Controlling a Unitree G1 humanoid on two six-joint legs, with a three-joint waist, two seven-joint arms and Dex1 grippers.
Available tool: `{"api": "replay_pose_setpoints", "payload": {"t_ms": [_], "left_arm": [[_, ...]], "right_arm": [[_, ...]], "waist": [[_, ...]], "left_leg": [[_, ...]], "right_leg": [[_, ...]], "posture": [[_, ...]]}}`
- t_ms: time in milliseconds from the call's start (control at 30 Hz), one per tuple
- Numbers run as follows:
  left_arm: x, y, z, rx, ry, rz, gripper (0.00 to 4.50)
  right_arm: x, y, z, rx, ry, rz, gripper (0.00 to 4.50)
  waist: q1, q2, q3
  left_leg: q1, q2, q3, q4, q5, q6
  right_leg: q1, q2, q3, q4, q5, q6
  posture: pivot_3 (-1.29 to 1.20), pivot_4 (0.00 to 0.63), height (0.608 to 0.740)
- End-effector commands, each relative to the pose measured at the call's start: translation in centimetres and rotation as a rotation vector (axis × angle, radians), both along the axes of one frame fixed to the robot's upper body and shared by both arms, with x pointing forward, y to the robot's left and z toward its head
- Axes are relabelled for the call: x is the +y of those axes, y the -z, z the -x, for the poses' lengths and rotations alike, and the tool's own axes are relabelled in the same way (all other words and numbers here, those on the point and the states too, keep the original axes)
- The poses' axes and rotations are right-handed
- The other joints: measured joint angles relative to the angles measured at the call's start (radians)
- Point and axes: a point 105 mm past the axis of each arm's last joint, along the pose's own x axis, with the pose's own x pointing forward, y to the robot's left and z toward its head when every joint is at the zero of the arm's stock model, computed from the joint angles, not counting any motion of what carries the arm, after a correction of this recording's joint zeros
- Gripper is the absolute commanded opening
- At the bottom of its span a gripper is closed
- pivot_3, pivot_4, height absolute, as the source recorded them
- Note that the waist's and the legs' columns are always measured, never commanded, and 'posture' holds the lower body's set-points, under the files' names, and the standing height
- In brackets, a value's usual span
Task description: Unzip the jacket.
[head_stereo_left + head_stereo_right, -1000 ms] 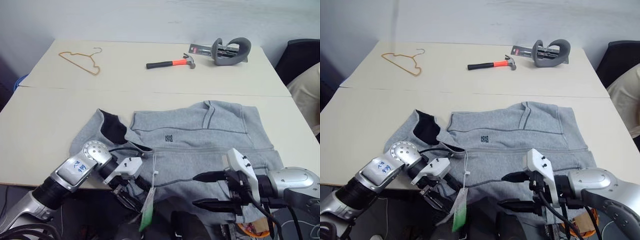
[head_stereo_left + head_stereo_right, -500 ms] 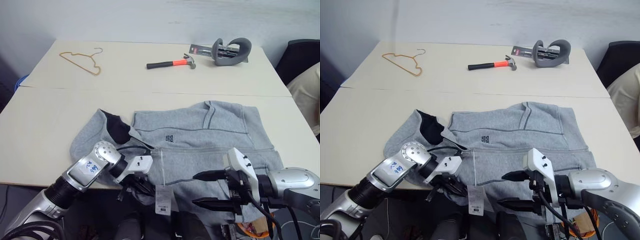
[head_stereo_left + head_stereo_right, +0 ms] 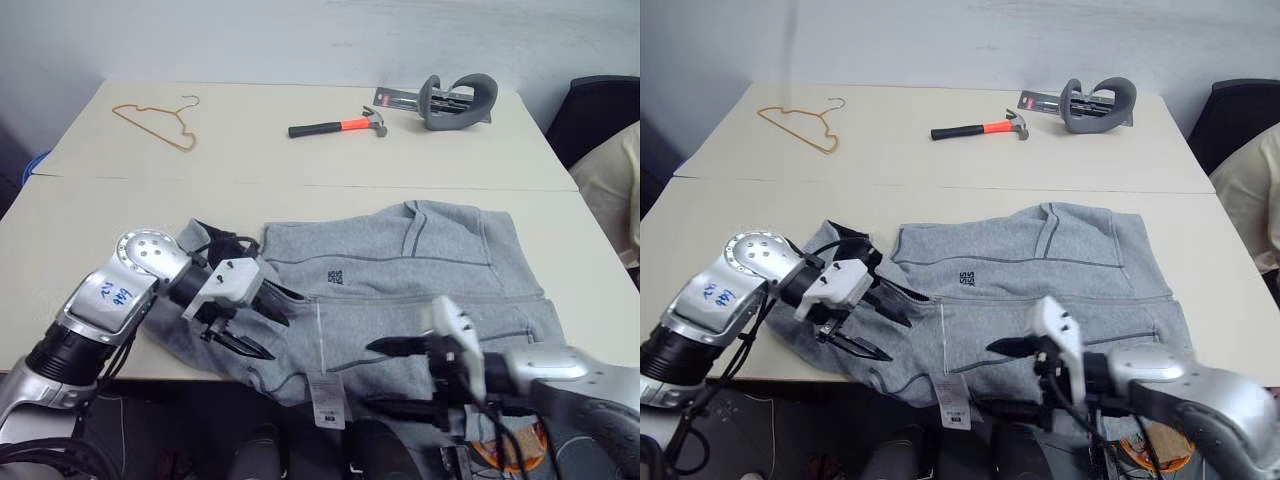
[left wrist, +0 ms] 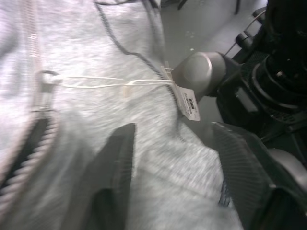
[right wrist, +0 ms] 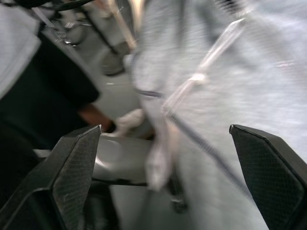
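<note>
Jacket: grey fleece, lying flat on the near table, close to its front edge, its lower part hanging over that edge. Hood end with dark lining points toward the table's left side. A small dark logo sits on the chest. The zip runs across the garment; in the left wrist view its teeth stand parted below the slider and joined above it.

Hang tag: white paper, on a pale string tied to the slider, dangling over the front edge of the table.

Left gripper: over the hood end of the jacket, near the front left part of the garment. Jaws spread, nothing between them; fingers hover above the fleece just beside the zip.

Right gripper: at the front edge of the table, beside the hanging hem and close to the tag. Jaws spread wide, holding nothing; fingers frame the grey cloth.

Far table, butted against the near one along a seam:
- Wire hanger, tan, near the back left corner.
- Hammer, black handle with orange collar, toward the back right.
- Grey curved holder, beside the hammer near the back right corner, with a red-and-black pack just next to it.
</note>
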Motion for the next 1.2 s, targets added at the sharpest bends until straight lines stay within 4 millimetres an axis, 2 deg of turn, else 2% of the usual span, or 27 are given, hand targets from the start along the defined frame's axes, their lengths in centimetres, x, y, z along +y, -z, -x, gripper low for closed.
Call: {"api": "replay_pose_setpoints", "payload": {"t_ms": [33, 167, 300, 467, 600, 900, 1067, 1200], "left_arm": [[0.1, -1.0, 1.2, 0.017, 0.094, -0.014, 2.66], [0.3, -1.2, 1.9, 0.021, 0.097, -0.032, 2.66], [0.1, -1.5, 2.6, 0.032, 0.089, -0.028, 2.66], [-0.1, -1.5, 3.0, 0.027, 0.08, -0.03, 2.66], [-0.1, -1.5, 3.3, 0.03, 0.078, -0.026, 2.66], [-0.1, -1.3, 3.6, 0.031, 0.083, -0.023, 2.66], [0.1, -1.2, 3.5, 0.029, 0.078, -0.03, 2.66], [0.0, -1.2, 3.4, 0.025, 0.07, -0.029, 2.66]], "right_arm": [[1.1, 1.1, 1.1, 0.041, -0.078, 0.007, 4.13], [1.9, 2.4, 0.6, 0.075, -0.058, 0.012, 2.93], [1.6, 3.1, 0.4, 0.079, -0.058, 0.041, 2.93], [0.1, 4.2, 0.4, 0.097, -0.019, 0.09, 2.93], [-0.2, 4.4, 0.0, 0.102, 0.015, 0.073, 2.93], [2.4, 4.9, -1.6, 0.134, 0.043, 0.001, 2.93], [3.6, 4.9, -1.8, 0.176, 0.048, -0.042, 2.93], [4.2, 5.0, -1.5, 0.197, 0.039, -0.057, 2.12]], "waist": [[0.001, 0.0, 0.0], [0.001, -0.001, 0.0], [0.001, -0.001, 0.0], [0.001, -0.001, 0.0], [0.0, -0.001, 0.0], [0.001, -0.001, 0.0], [0.0, -0.001, 0.0], [0.0, -0.001, 0.0]], "left_leg": [[0.0, 0.0, 0.0, 0.0, 0.0, 0.0], [0.0, 0.0, 0.0, 0.001, 0.0, 0.0], [0.0, 0.0, 0.0, 0.001, 0.0, 0.0], [0.0, 0.0, 0.0, 0.001, 0.0, 0.0], [0.0, 0.0, 0.0, 0.001, 0.0, 0.0], [0.0, 0.0, 0.0, 0.001, 0.0, 0.0], [0.0, 0.0, 0.0, 0.0, 0.0, 0.0], [0.0, 0.0, 0.0, 0.0, 0.0, 0.0]], "right_leg": [[0.0, 0.0, 0.0, 0.0, 0.0, 0.0], [0.0, 0.0, 0.0, 0.0, 0.0, 0.0], [0.0, 0.0, 0.0, 0.0, 0.0, 0.0], [0.0, 0.0, 0.0, 0.0, 0.0, 0.0], [0.0, 0.0, 0.0, 0.0, 0.0, 0.0], [0.0, 0.0, 0.0, 0.0, 0.0, 0.0], [0.0, 0.0, 0.0, 0.001, 0.0, 0.0], [0.0, 0.0, 0.0, 0.001, 0.0, 0.0]], "posture": [[0.0, 0.15, 0.74], [0.0, 0.15, 0.74], [0.0, 0.15, 0.74], [0.0, 0.15, 0.74], [0.0, 0.15, 0.74], [0.0, 0.15, 0.74], [0.0, 0.15, 0.74], [0.0, 0.15, 0.74]]}}
